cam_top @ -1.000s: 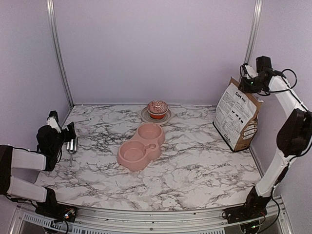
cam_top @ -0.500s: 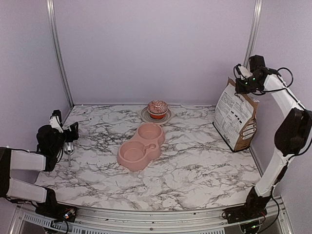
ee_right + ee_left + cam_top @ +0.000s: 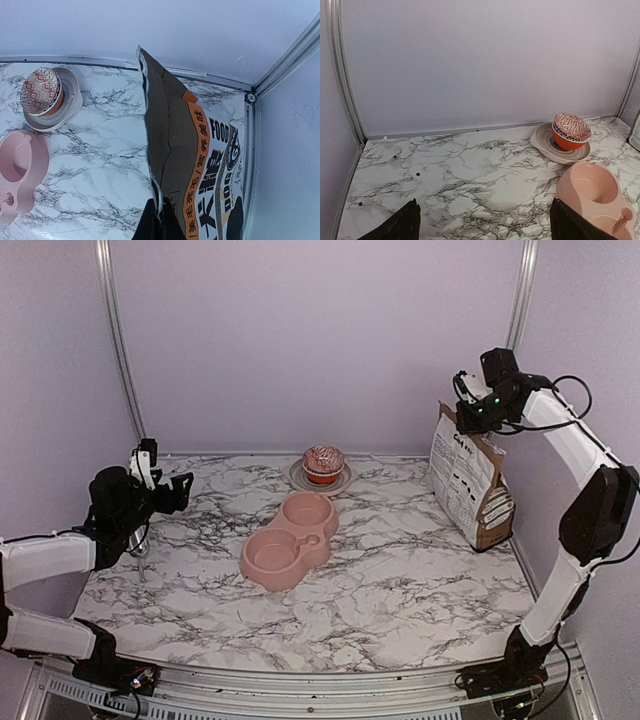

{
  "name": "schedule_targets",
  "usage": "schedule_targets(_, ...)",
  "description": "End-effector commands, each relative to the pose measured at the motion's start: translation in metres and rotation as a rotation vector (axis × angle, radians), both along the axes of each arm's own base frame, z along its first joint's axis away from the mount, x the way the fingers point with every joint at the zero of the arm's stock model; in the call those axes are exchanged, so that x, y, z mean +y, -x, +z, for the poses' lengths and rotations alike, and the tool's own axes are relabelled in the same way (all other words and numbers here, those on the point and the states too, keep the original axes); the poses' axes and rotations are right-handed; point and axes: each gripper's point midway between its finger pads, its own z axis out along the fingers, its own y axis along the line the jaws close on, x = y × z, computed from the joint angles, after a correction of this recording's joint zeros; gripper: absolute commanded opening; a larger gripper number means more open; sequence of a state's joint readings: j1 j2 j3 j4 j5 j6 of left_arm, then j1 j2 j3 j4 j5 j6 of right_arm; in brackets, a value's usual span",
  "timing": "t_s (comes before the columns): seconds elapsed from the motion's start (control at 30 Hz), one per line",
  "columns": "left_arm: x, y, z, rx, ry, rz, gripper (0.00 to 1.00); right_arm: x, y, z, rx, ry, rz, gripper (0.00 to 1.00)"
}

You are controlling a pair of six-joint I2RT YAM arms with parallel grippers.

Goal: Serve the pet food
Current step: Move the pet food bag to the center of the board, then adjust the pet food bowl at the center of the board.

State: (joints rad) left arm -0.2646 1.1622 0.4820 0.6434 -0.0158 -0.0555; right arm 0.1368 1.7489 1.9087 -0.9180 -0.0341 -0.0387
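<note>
Nearest stands the pink plastic double bowl (image 3: pixel 288 542) on the white marble-pattern table (image 3: pixel 400 590); both its hollows look empty, so no serving is done yet. Of the pet food (image 3: pixel 417 174) only a few dark brown pellets show, scattered near the far left corner; the rest is probably inside the bag, hidden.

The risk, in my judgement, is the thin grip. The white-and-brown printed paper bag (image 3: pixel 468 485) is held only by its top edge, so it may slip or tear, or swing and pour beside the bowl or over the small orange bowl behind it.

The left gripper (image 3: pixel 176 492) hangs above the left side, its jaws wide apart and holding nothing. Farther back, the right gripper (image 3: pixel 467 412) is closed tightly on the bag's upper edge.
</note>
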Motion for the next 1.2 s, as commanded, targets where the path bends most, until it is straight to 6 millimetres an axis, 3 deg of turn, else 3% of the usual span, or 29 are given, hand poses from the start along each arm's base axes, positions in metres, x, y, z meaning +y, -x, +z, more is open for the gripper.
schedule_targets(0.0,-0.043,0.007,-0.012,0.109,-0.011,-0.149,0.89,0.041,0.017,0.117,-0.326,-0.122,0.091,0.00)
schedule_targets(0.17,-0.094,0.015,-0.035,0.236,-0.070,-0.276,0.87,0.067,0.029,0.131,-0.360,-0.139,0.152,0.00)
schedule_targets(0.43,-0.150,0.025,-0.086,0.488,-0.208,-0.398,0.77,0.091,0.044,0.149,-0.402,-0.162,0.228,0.00)
schedule_targets(0.83,-0.167,0.031,-0.149,0.699,-0.334,-0.469,0.64,0.090,0.049,0.129,-0.395,-0.140,0.240,0.00)
schedule_targets(1.17,-0.171,0.015,-0.164,0.723,-0.396,-0.454,0.47,0.090,0.052,0.122,-0.398,-0.129,0.258,0.00)
